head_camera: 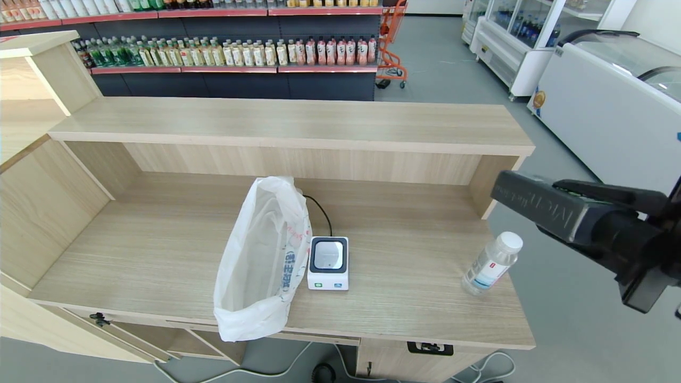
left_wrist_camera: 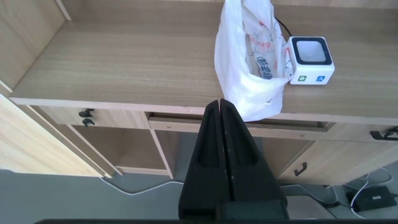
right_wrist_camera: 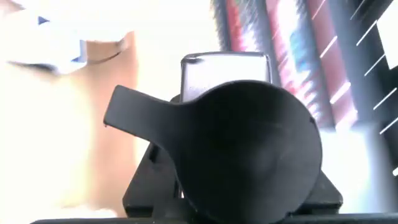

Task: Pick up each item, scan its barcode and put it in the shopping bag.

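One water bottle [head_camera: 490,263]: you see it upright with a white cap, near the front right corner of the counter [head_camera: 399,250], close to the right edge.
Right gripper [head_camera: 524,202]: it hangs past the counter's right edge, higher than the bottle and apart from it; its halves are apart.
Left gripper [left_wrist_camera: 221,109]: both halves are pressed together with nothing between them; it is out in front of the counter's front edge and points toward the bag.
Shopping bag [head_camera: 263,260] [left_wrist_camera: 249,68]: white plastic, mouth open; its lower end hangs a little over the front edge.
Barcode scanner [head_camera: 329,262] [left_wrist_camera: 310,59]: small white box, window facing up, touching the bag's right side; a black cable [head_camera: 321,213] goes from it to the back.
Open room: a wide bare wood strip lies between scanner and bottle, and another is left of the bag.
Borders: a raised shelf [head_camera: 298,125] closes the back, a wood wall [head_camera: 48,213] closes the left side.
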Robot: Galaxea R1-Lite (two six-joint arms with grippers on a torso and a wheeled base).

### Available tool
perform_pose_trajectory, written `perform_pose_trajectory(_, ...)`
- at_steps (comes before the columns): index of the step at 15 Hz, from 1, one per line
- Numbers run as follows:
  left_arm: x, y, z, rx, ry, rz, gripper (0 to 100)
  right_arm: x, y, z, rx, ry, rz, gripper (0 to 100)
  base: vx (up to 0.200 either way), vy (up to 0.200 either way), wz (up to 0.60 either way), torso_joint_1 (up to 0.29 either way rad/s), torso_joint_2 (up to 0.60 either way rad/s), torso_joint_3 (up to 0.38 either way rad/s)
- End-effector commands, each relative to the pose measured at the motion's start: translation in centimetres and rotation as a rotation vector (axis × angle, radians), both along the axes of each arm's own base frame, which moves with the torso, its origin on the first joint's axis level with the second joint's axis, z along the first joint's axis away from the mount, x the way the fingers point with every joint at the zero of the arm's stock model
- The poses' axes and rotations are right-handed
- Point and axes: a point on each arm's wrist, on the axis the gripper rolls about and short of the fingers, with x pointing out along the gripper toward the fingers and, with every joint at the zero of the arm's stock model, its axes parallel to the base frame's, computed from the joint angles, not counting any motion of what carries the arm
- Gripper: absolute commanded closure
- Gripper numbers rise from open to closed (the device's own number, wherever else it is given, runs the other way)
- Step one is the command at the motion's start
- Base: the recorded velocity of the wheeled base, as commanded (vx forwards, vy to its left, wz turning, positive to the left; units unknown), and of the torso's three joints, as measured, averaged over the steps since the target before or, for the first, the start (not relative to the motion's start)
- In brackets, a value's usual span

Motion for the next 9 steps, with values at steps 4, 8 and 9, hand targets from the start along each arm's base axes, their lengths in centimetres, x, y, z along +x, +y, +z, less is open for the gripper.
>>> perform_pose_trajectory(4, 0.0, 0.0, 0.0, -0.001, 0.0, 0.0, 100, -0.9, -0.9, -0.5, 0.739, 0.892, -0.22, 100, 0.0, 0.0, 0.0, 0.0, 0.0, 0.0)
perform_pose_trajectory(8, 0.0, 0.0, 0.0, -0.001, 0.0, 0.0, 100, 0.4, -0.7, -1.1, 1.146, 1.266, -0.359, 100, 0.0, 0.0, 0.0, 0.0, 0.0, 0.0)
perform_pose_trajectory(9, 0.0, 0.0, 0.0, -0.001, 0.001, 0.0, 100, 0.7, -1.2, -2.6, 1.19, 1.297, -0.44, 100, 0.0, 0.0, 0.0, 0.0, 0.0, 0.0)
